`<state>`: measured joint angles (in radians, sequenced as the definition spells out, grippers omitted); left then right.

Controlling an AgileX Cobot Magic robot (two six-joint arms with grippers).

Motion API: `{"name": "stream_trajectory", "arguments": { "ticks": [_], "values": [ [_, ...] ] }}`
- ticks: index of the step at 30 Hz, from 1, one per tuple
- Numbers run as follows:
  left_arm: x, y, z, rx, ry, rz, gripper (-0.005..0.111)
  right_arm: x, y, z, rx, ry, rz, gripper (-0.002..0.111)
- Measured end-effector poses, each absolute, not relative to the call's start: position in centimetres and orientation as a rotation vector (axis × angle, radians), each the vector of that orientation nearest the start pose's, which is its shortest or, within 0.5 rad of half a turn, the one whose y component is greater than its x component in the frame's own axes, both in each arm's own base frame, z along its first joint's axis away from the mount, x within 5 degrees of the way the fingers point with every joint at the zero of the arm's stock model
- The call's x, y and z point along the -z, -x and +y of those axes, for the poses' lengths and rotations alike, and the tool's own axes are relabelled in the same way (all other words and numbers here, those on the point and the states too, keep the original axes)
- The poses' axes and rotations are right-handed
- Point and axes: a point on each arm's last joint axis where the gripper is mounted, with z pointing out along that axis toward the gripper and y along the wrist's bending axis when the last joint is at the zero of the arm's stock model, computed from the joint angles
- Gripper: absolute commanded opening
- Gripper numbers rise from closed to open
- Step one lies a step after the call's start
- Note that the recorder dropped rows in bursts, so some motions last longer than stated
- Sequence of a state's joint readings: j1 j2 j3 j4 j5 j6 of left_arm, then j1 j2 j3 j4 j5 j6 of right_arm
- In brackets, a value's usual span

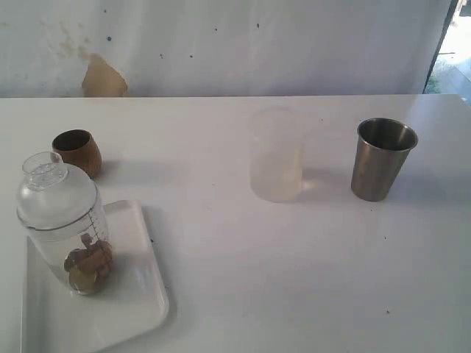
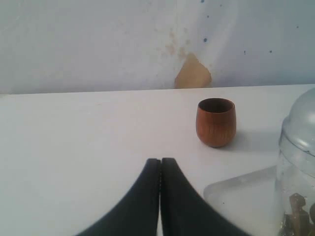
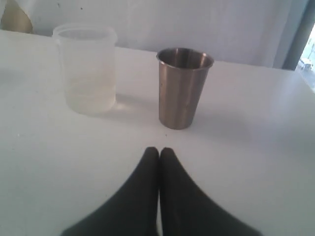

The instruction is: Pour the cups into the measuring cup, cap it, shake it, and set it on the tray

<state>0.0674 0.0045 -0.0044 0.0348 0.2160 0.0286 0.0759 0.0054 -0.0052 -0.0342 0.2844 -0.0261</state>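
The tall clear plastic graduated measuring cup (image 1: 73,235) is seen capped with the clear domed lid (image 1: 53,195), upright on the flat white tray (image 1: 140,294) at the left of the tabletop (image 1: 294,257). It is judged light, stiff and slick — best gripped round the mid-wall. The left hand (image 2: 161,161) and right hand (image 3: 159,150) are clenched shut — nothing is held.

Item: table (image 1: 294,279), plain white top with a few small dark specks, possibly dirt. Positions are given from the table's middle as the exterior view shows it.

- tray (image 1: 140,294): white, rounded corners, low rim; lies flat at 8 o'clock.
- wooden cup (image 1: 76,151): brown, rounded, upright; at 10 o'clock, just beyond the tray's far edge and apart from it.
- frosted plastic cup (image 1: 277,156): pale, upright; toward 12 o'clock.
- steel tumbler (image 1: 383,158): tapered, upright; at 2 o'clock, near the frosted plastic cup, not touching.
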Motion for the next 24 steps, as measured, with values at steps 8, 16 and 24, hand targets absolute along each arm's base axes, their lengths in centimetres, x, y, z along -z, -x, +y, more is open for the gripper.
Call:
{"name": "stream_trajectory", "arguments": {
  "ticks": [8, 16, 24],
  "values": [
    [-19.48, -5.57, 0.44, -0.103, 0.010, 1.701, 0.001, -18.42, -5.38, 0.25, -0.016, 0.085, 1.820, 0.000],
    [-19.48, -5.57, 0.44, -0.103, 0.010, 1.701, 0.001, -18.39, -5.37, 0.24, -0.017, 0.082, 1.823, 0.000],
    [-19.48, -5.57, 0.44, -0.103, 0.010, 1.701, 0.001, -18.38, -5.37, 0.24, -0.017, 0.082, 1.824, 0.000]
  ]
}}
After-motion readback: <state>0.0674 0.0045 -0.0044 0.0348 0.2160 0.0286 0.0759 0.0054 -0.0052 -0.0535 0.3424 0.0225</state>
